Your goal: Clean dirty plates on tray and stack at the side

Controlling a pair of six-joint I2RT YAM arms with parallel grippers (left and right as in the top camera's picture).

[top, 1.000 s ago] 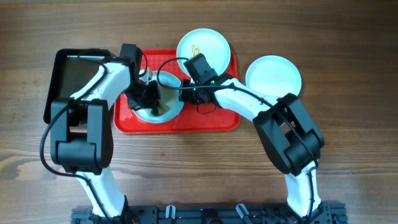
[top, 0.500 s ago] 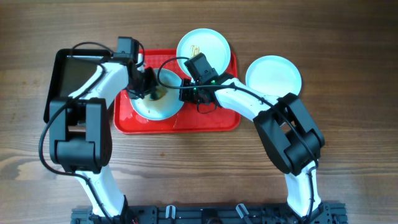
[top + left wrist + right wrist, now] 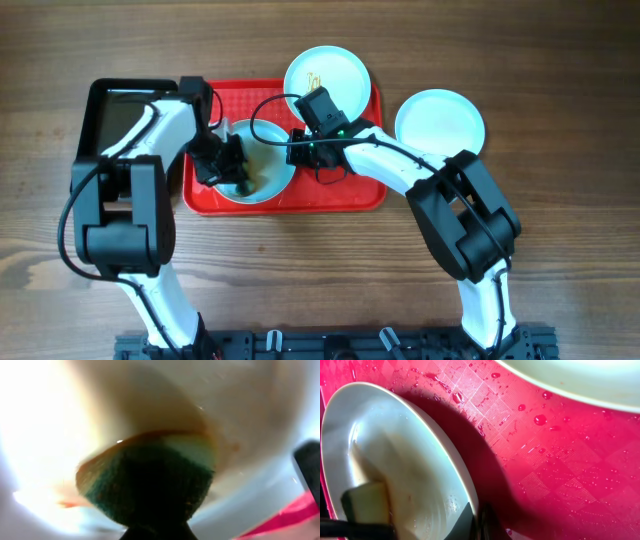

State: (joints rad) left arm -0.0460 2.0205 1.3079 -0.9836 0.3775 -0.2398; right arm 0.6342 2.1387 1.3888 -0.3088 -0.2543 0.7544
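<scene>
- The step in hand looked like scrubbing: the left end effector point(image 3: 232, 165) was clenched on a green scouring sponge point(image 3: 150, 485), which was pressed into the brown sauce of the dirty plate point(image 3: 272, 168) on the left half of the red tray point(image 3: 340, 190).
- The right end effector point(image 3: 476, 517) was pinched onto that plate's rim on the side toward the tray's middle, apparently steadying it. The shadow beneath suggested the rim was tipped up.
- A second plate point(image 3: 327, 75) with yellowish streaks sat at the tray's far right corner, overhanging its far edge, and seemingly not yet cleaned.
- A third plate point(image 3: 440, 120) lay clean-looking on the desk point(image 3: 560, 220) right of the tray — probably the stacking spot.
- A black pan point(image 3: 115, 120) stood left of the tray.
- Next, the sponge would need to sweep off the remaining sauce; then the plate should go onto the one right of the tray.
</scene>
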